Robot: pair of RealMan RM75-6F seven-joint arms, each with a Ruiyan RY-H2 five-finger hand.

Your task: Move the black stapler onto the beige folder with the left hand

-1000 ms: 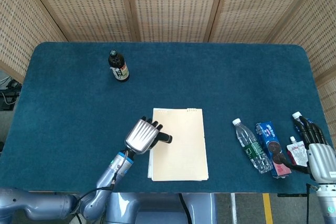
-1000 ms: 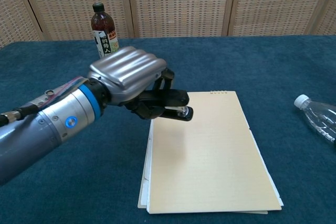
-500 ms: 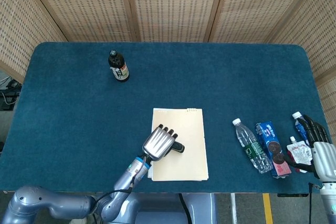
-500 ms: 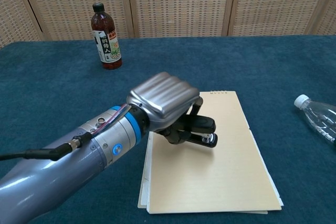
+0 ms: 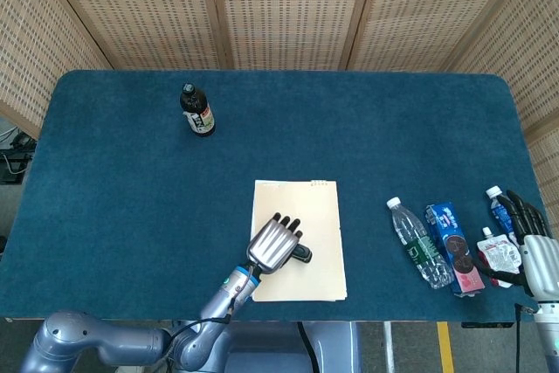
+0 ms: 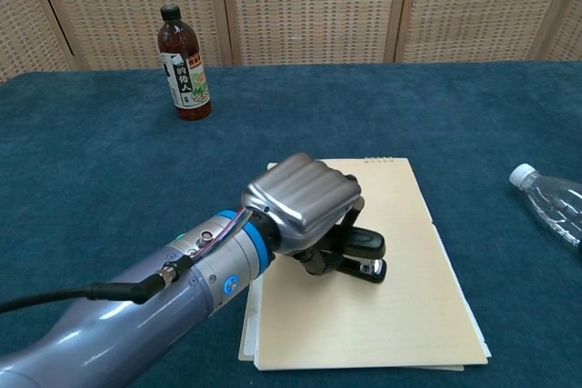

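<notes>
- Woven wicker panels backed a blue-carpeted tabletop (image 5: 349, 128) that carried everything.
- Left hand (image 6: 305, 202) reached in from the near edge, its fingers curled down around the black stapler (image 6: 362, 256) and opening to release it; the head view showed the same hand (image 5: 275, 245) over the lower half of the folder.
- The black stapler (image 5: 301, 253) sat low on the beige folder (image 6: 382, 306), its underside looking to be touching the sheet, its metal-tipped nose pointing toward the folder's right side.
- The beige folder (image 5: 310, 216) lay flat near the front middle of the tabletop, long edge running away from the robot.
- Far off at the back left stood a dark bottle (image 6: 182, 65) with a black cap, upright and well apart from the folder; it appeared in the head view too (image 5: 197, 111).
- To the right of the folder lay a clear plastic bottle (image 5: 417, 243) on its side, with a blue biscuit packet (image 5: 453, 246) just beside it and a small white pouch (image 5: 498, 255) further right.
- Right hand (image 5: 534, 246) rested at the tabletop's right front corner, fingers extended and apart, holding nothing, close by the pouch.
</notes>
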